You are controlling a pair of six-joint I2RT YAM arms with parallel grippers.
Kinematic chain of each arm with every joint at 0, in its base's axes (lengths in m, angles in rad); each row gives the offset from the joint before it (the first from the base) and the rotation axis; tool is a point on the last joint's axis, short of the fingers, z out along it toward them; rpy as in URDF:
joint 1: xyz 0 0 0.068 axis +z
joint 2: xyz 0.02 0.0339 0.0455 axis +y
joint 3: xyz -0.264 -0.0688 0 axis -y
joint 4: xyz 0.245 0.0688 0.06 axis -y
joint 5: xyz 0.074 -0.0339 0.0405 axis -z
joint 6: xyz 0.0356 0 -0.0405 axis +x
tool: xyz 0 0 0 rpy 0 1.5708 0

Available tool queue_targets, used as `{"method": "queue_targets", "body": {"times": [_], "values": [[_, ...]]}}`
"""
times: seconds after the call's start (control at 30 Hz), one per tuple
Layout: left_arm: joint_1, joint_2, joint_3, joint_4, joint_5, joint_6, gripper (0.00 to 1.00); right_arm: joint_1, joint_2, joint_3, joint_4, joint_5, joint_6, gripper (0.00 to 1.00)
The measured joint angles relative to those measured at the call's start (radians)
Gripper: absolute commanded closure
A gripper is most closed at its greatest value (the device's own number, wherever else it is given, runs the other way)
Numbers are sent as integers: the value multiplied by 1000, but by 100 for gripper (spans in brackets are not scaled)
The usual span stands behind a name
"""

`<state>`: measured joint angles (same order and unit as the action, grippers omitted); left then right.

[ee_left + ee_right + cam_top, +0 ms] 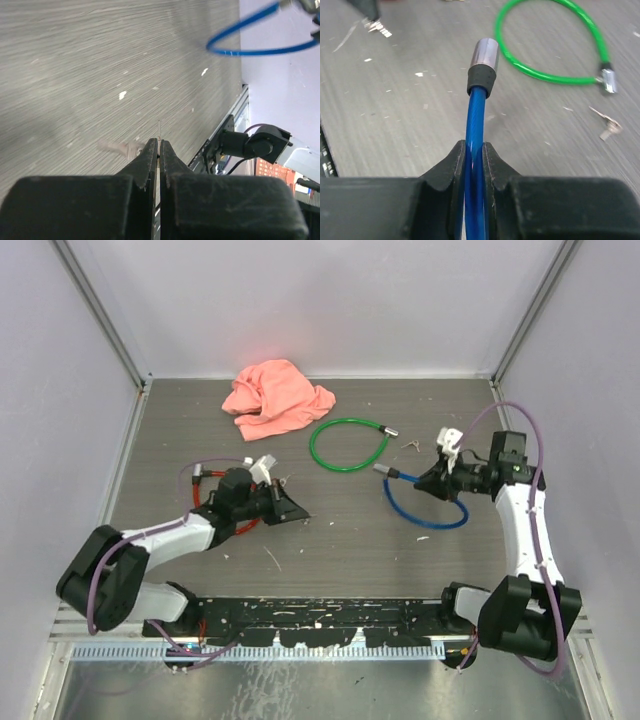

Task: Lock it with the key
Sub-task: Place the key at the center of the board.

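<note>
Clamping the blue cable lock (475, 125) just behind its metal end (484, 50), the right tool (474, 150) holds it at the right of the table (350, 540). The cable looks light but springy, so gripping near that stiff tip seems wise. The left tool (159, 146), well apart, pinches a thin, probably slippery key (159, 129); the green cable lock (345, 445), spare keys (413, 443) and pink cloth (275, 398) lie beyond, not between them.

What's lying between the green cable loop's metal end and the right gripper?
A small metal key on the grey table, clearest in the right wrist view.
</note>
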<state>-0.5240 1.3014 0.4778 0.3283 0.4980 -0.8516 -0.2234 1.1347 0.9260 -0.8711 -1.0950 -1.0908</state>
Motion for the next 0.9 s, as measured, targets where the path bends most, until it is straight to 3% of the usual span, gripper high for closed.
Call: {"method": "queue_targets", "body": {"times": [0.3, 0.7, 0.83, 0.9], "values": [[-214, 297, 284, 132, -126, -59, 98, -179, 150, 148, 83, 130, 284, 97], [-397, 789, 769, 132, -163, -144, 91, -248, 326, 209, 50, 263, 369, 92], [-429, 879, 890, 58, -195, -133, 82, -268, 424, 232, 86, 328, 383, 91], [-440, 901, 928, 21, -212, -121, 67, -272, 465, 232, 90, 367, 388, 89]]}}
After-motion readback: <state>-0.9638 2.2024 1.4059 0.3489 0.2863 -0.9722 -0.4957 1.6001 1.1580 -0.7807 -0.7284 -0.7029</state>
